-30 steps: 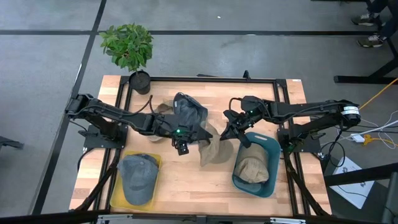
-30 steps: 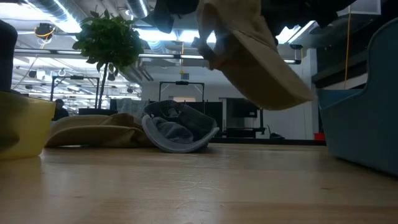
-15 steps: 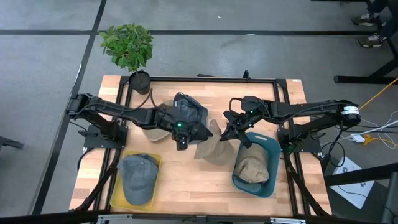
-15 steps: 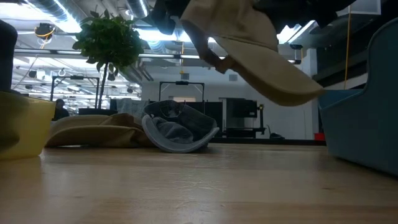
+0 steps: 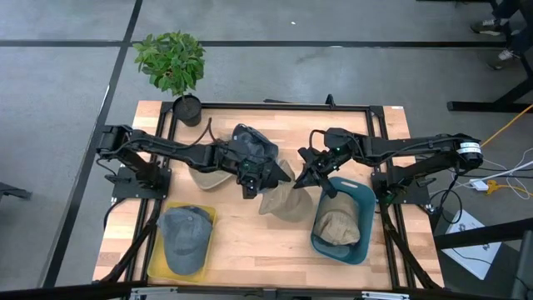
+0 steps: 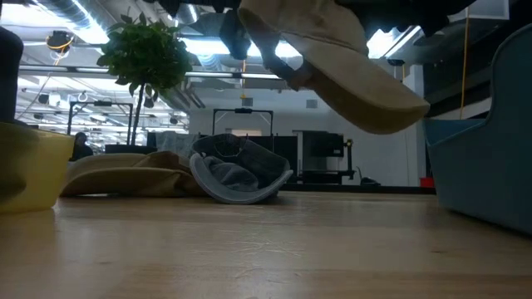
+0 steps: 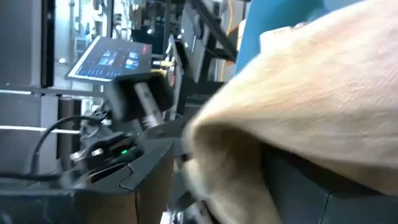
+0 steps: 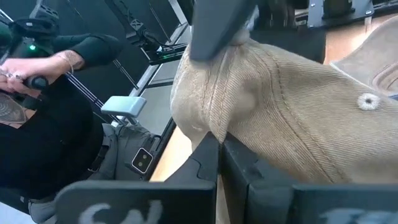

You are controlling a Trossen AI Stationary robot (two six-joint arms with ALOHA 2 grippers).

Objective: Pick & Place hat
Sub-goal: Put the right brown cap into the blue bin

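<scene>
Two arms, wooden table [image 5: 250,242], perhaps workshop

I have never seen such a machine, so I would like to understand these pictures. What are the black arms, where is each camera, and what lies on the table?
These are two robot arms working at a wooden table. One picture looks straight down, one looks level across the table top, and two come from cameras on the wrists.

The right gripper is shut on a tan hat, which hangs in the air beside the blue bin. The left gripper is open next to the same hat.

The blue bin already holds another tan hat. A yellow bin holds a grey hat. A dark hat and one more tan hat lie on the table, and a potted plant stands at its far corner.
</scene>
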